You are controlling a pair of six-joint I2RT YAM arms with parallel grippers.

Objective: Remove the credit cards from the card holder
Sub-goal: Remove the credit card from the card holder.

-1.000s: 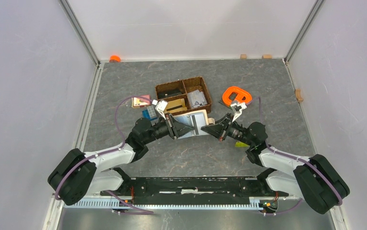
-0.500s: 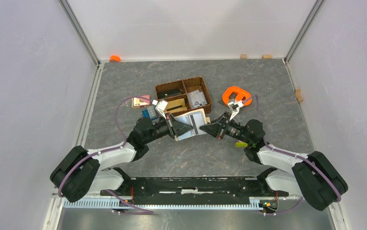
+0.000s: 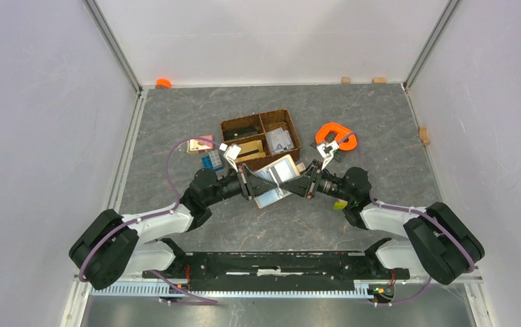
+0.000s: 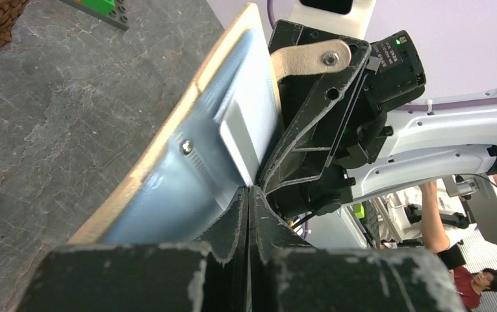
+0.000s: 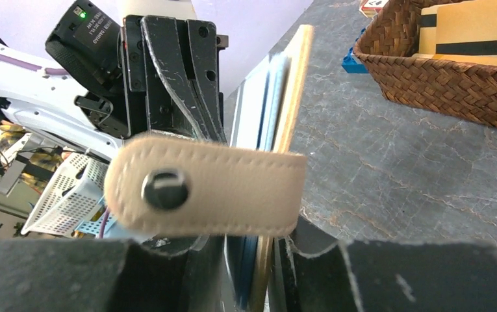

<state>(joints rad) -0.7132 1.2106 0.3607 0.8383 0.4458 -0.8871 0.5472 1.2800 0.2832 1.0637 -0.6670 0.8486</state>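
Note:
The beige card holder (image 3: pixel 276 178) hangs open between my two grippers, well above the table in front of the basket. My left gripper (image 3: pixel 253 182) is shut at the middle of its inside. In the left wrist view the shut gripper (image 4: pixel 249 192) meets the pale blue inside (image 4: pixel 187 162), where a light card (image 4: pixel 242 133) sits in a pocket. My right gripper (image 3: pixel 300 185) is at the right edge. In the right wrist view this gripper (image 5: pixel 252 273) is opening around the beige cover (image 5: pixel 295 84) and the white and blue card edges (image 5: pixel 265 104). The snap tab (image 5: pixel 213 192) hangs across them.
A brown woven divided basket (image 3: pixel 261 134) with cards and small items stands just behind the holder. An orange clamp (image 3: pixel 336 136) lies at its right. A blue brick (image 3: pixel 211 162) and a small box (image 3: pixel 197 145) lie at its left. A yellow-green piece (image 3: pixel 340 204) lies by the right arm.
My right gripper has stayed at the holder's right edge and is now opening a little around it. The holder has tilted and shifted slightly toward the near side. The left gripper has shut.

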